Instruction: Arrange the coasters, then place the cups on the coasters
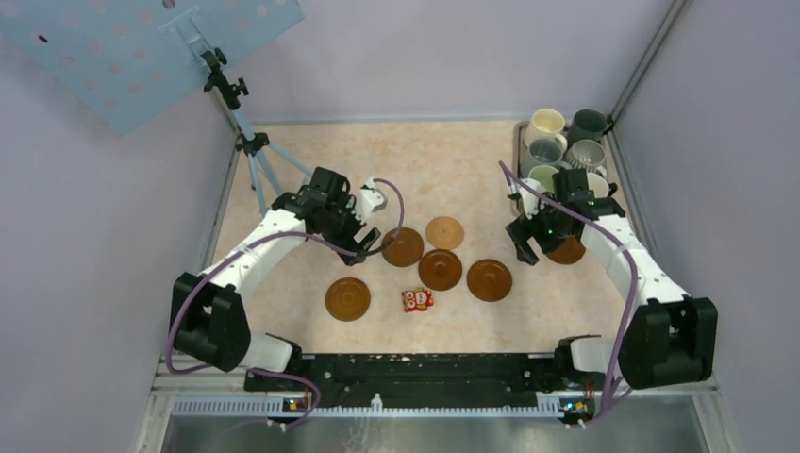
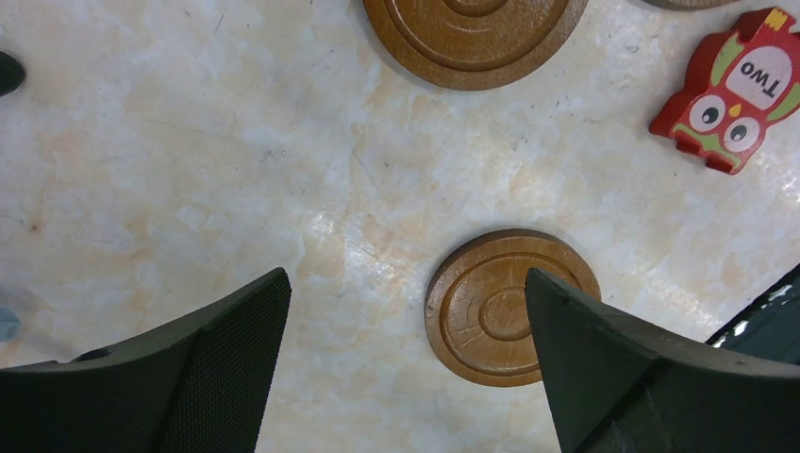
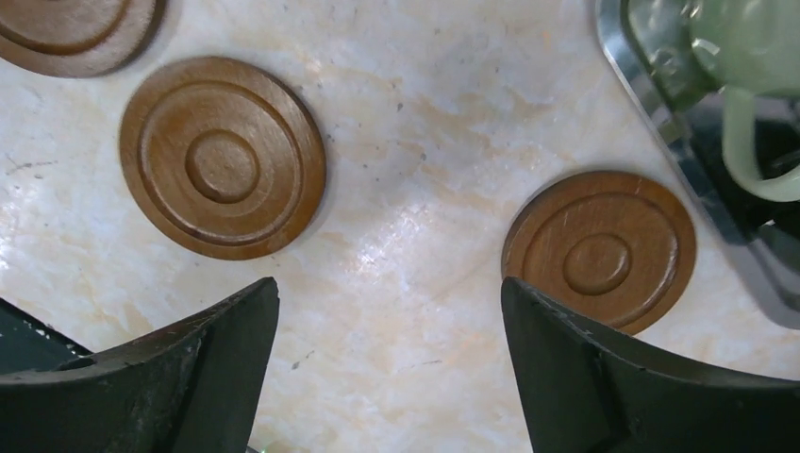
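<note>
Several brown ringed coasters lie mid-table: one (image 1: 403,247) by my left gripper (image 1: 362,234), others at the back (image 1: 444,232), the centre (image 1: 441,269), the right (image 1: 489,279) and the front left (image 1: 347,298). The left gripper (image 2: 406,278) hangs open over bare table, and its right finger overlaps a coaster (image 2: 491,307). My right gripper (image 1: 536,243) is open beside another coaster (image 1: 569,251). In its wrist view the gripper (image 3: 389,283) holds nothing and this coaster (image 3: 599,250) sits just past its right finger. The cups (image 1: 545,125) stand grouped in the tray.
A metal tray (image 1: 520,142) at the back right holds the mugs; its corner (image 3: 651,85) and a pale green mug (image 3: 755,57) show in the right wrist view. A small red owl piece (image 1: 417,300) lies at the front centre. A tripod (image 1: 253,151) stands at the back left.
</note>
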{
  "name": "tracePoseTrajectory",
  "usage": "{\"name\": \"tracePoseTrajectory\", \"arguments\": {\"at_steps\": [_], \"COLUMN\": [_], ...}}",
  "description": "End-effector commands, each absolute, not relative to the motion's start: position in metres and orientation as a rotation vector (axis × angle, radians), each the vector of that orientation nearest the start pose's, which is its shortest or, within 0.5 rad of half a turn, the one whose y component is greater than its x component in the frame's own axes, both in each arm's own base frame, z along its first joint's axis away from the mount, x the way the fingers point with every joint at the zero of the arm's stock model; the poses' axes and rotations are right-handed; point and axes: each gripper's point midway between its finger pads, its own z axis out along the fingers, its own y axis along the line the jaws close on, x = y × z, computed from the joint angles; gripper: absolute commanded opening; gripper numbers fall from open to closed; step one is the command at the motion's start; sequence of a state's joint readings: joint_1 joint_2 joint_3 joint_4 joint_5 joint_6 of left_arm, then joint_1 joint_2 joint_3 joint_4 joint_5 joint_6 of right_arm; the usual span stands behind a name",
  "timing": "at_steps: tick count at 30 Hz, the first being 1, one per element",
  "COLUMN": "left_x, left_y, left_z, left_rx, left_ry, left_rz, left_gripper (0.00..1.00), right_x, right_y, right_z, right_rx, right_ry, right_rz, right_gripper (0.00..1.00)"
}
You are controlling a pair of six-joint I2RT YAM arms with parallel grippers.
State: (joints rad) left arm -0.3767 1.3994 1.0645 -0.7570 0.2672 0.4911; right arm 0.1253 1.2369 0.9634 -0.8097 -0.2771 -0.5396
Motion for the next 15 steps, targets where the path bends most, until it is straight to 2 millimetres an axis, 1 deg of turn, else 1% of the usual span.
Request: {"name": "tracePoseTrajectory", "arguments": {"at_steps": [1, 5, 8, 15], "left_x": [0.299, 0.306, 0.309, 0.316], "left_y": [-0.155, -0.154, -0.156, -0.154], "left_z": [0.132, 0.129, 0.127, 0.127], "left_rx": [1.086, 1.079, 1.077, 1.069], "left_ry": [2.301, 2.313, 2.322, 2.329], "left_rz": [-0.356, -0.333, -0.34, -0.309], "left_gripper": [0.99, 0.99, 0.99, 0.99], "right_x": [0.271, 0.284, 0.298, 0.311], "right_y": [0.038, 0.016, 0.005, -0.007], "right_z": [0.11, 0.095, 0.086, 0.06], "right_rx": [-0.856, -0.842, -0.815, -0.839], "right_ry": [2.529, 2.564, 2.576, 2.609], "right_rz": [0.153, 0.021, -0.049, -0.095], "right_gripper": [0.85, 0.82, 0.79, 0.73]}}
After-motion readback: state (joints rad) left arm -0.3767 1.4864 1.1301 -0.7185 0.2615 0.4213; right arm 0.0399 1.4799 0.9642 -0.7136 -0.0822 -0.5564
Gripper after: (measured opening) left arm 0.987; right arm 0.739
